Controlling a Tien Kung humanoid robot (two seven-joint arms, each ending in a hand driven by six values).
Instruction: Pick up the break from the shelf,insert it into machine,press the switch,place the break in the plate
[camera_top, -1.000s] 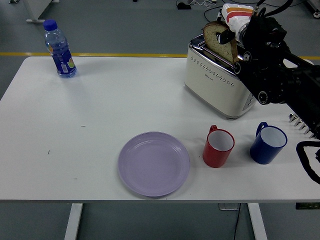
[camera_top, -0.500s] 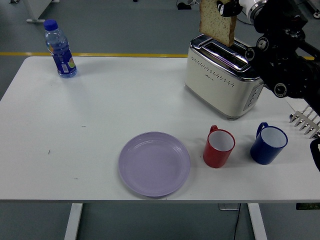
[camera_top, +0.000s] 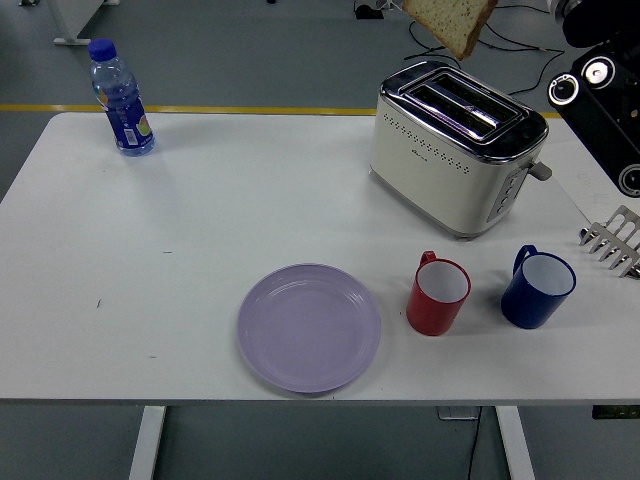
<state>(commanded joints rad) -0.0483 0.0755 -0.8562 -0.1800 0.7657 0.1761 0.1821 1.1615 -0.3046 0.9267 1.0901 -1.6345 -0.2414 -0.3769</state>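
A slice of brown bread (camera_top: 452, 22) hangs tilted in the air at the picture's top edge, above and clear of the cream and chrome toaster (camera_top: 455, 150). Both toaster slots show empty. My right arm (camera_top: 605, 105) comes in at the top right. Its hand runs off the top of the picture and carries the slice there. The lilac plate (camera_top: 309, 327) lies bare near the table's front edge, left of the mugs. My left arm is out of view.
A red mug (camera_top: 438, 293) and a blue mug (camera_top: 537, 288) stand in front of the toaster. A metal rack (camera_top: 612, 240) pokes in at the right edge. A water bottle (camera_top: 121, 98) stands at the far left corner.
The right hand has lifted the bread out of the toaster slot and upward to the top of the picture. The arm has drawn back to the upper right.
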